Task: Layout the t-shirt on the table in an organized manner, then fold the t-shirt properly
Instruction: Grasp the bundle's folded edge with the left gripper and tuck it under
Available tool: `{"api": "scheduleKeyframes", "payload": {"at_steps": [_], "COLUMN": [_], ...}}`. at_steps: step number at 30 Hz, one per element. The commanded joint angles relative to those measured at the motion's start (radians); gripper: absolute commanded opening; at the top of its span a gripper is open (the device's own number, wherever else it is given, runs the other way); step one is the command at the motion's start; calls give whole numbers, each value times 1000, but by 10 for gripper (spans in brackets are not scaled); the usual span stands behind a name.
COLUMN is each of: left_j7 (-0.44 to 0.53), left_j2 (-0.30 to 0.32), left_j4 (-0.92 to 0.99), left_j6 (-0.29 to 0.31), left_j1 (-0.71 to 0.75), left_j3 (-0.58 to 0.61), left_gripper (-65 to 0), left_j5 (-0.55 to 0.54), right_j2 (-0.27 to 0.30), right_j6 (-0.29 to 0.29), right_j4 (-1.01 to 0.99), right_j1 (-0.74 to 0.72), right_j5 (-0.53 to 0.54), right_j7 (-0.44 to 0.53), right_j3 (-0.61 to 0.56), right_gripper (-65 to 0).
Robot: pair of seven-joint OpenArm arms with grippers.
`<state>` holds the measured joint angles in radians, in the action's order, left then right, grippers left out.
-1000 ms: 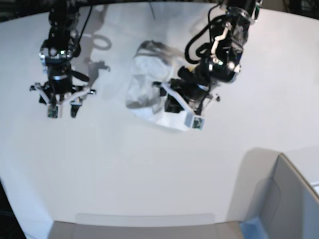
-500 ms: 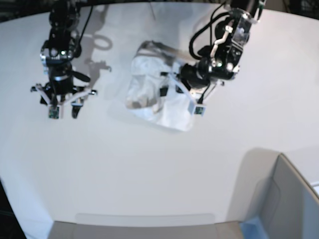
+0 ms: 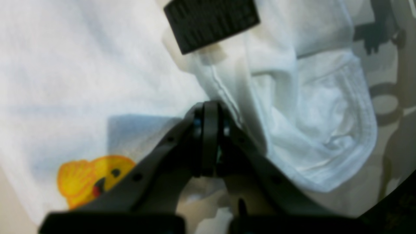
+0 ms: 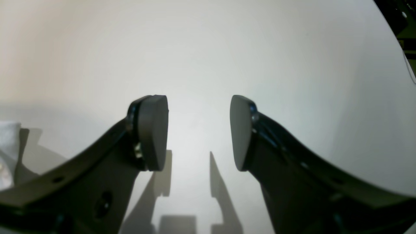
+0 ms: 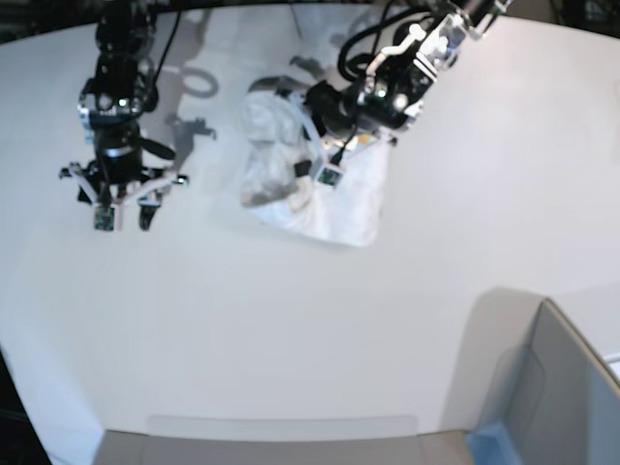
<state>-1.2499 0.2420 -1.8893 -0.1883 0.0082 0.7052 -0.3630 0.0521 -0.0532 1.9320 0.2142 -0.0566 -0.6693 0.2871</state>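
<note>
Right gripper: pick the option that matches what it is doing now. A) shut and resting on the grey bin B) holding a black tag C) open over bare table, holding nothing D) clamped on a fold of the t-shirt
C: in the right wrist view the right gripper has its pads apart with only the bare white table between them, while the t-shirt lies off to one side.

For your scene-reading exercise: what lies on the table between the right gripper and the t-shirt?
Nothing: in the base view only bare table, with shadows, separates the right gripper from the t-shirt.
</note>
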Motion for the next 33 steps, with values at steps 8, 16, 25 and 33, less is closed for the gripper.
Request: {"api": "scheduleKeyframes", "payload": {"at_steps": [8,16,25,33], "left_j7": [3,62,177,181], "left_j2": [-142,-189,-258,-255], "left_j4": [-17,-14,4,3], "left_j6": [11,13,13,10], "left_j1": [-52,-90,-92,-124], "left_j3": [4,4,0,-38], "left_gripper": [-650,-650,-596,-597], "left_j5": [-11,-12,-179,-239], "right_j2": [4,4,1,19], "right_j6": [-1,-1,-1,0], "right_j4": [22,39,47,91], "right_j1": [-8,-6,-15,-5], "right_j5": [-4,-4,8,179], "right_j7": [27,27,27,27], "right_j3": [7,8,44,180], "right_gripper": [-342,-342,-342,-342]}}
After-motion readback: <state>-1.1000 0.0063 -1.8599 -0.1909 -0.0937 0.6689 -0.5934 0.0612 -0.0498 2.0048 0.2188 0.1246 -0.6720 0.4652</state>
